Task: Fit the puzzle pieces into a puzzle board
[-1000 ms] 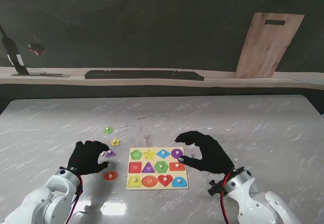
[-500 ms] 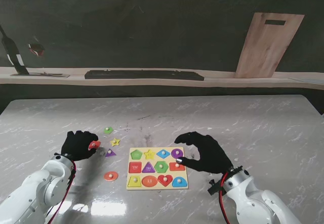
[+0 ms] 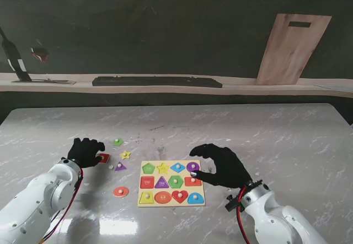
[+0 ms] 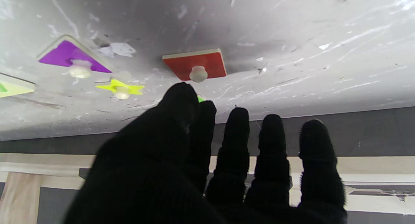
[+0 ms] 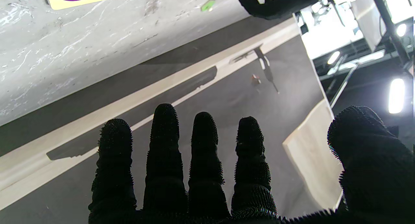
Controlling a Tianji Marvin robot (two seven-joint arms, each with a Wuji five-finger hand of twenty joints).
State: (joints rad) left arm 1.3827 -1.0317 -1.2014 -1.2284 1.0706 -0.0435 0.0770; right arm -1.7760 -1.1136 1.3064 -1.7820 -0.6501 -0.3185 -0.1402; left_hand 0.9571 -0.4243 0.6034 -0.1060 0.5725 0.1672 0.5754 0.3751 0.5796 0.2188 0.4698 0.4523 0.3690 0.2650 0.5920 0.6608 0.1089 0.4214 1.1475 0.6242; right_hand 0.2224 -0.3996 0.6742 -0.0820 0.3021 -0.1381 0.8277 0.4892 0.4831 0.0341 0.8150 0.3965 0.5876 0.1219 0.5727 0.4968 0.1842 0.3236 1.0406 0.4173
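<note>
left hand is half open, nothing held; red square piece lies just past its fingertips, partly hidden in the stand view. right hand is curled open over the puzzle board edge, empty. no writing can be read.

Worktop looks like polished grey marble, pretty glossy with glare patches. Both hands wear fuzzy black knit cloth. Puzzle board seems painted wood, and there's a bare wooden plank too.
</note>
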